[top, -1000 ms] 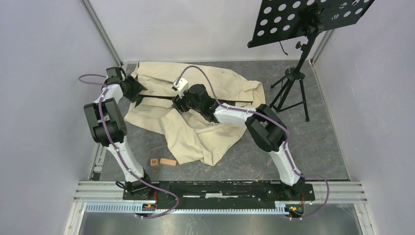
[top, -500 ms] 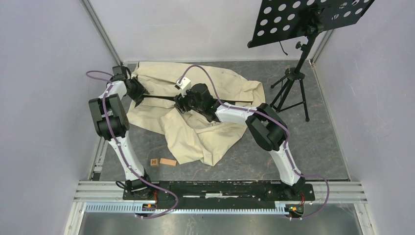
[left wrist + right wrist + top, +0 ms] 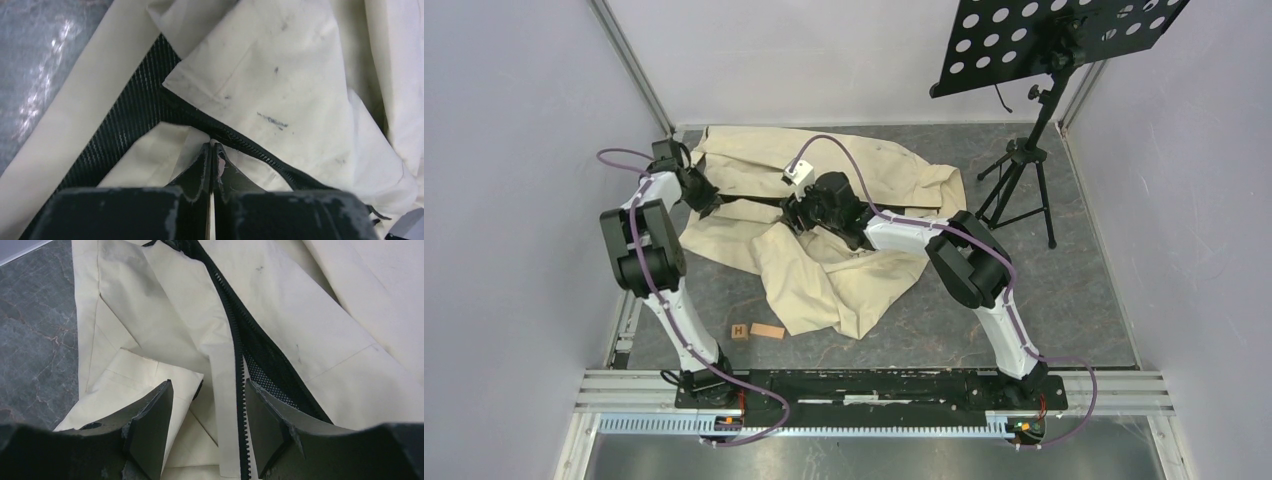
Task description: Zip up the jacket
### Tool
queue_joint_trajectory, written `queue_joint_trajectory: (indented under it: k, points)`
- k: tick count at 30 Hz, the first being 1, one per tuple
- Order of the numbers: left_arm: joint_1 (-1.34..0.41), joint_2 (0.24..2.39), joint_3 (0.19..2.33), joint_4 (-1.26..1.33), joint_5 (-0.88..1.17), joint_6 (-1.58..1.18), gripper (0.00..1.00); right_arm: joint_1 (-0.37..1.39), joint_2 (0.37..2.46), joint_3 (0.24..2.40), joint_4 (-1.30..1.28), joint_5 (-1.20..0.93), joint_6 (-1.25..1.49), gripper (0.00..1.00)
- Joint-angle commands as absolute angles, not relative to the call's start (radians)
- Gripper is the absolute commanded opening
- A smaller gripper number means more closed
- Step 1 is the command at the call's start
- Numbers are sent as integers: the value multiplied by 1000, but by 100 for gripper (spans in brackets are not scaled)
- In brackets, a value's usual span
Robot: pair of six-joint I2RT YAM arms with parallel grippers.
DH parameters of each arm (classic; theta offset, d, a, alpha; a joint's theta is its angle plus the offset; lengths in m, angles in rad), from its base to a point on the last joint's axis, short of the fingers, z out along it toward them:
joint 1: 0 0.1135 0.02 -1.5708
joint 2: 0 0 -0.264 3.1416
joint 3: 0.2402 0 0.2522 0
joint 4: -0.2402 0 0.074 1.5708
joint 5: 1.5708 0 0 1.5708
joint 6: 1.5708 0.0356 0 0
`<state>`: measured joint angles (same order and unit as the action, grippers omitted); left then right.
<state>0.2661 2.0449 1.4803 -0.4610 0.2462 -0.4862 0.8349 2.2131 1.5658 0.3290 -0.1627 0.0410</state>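
Although the jacket (image 3: pixel 824 265) is spread at the far middle of the table (image 3: pixel 1074 300), its zipper (image 3: pixel 234 335) is seen parted over dark lining (image 3: pixel 270 372) | left gripper (image 3: pixel 212 148) pressed shut at the zipper's left end, hold unclear | right gripper (image 3: pixel 207 425) held wide astride the teeth | zipping judged barely begun

One dark capital letter, H, can be read on the upward face of the small wooden cube (image 3: pixel 740 331); it lies on the grey surface (image 3: pixel 1084 300), just beside a plain wooden block (image 3: pixel 767 331); only the top view shows it.
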Motion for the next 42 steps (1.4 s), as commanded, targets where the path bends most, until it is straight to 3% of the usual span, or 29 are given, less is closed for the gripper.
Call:
queue_joint_trajectory:
  k: [1, 12, 19, 22, 32, 42]
  points:
    - [261, 1830, 1373, -413, 279, -423, 2, 830, 2148, 1561, 328, -218, 32, 62]
    - [262, 1438, 999, -299, 304, -473, 2, 827, 2139, 1640, 238, -444, 59, 65]
    - [246, 1234, 802, -125, 331, -366, 2, 818, 2111, 1667, 257, -539, 99, 80]
    - [230, 1194, 725, -7, 366, -362, 2, 818, 2153, 1738, 245, -585, 102, 82]
    - [190, 956, 501, 247, 331, -274, 2, 819, 2307, 1942, 277, -704, 197, 72]
    - [183, 867, 442, 369, 395, -267, 2, 822, 2354, 1930, 368, -749, 308, 55]
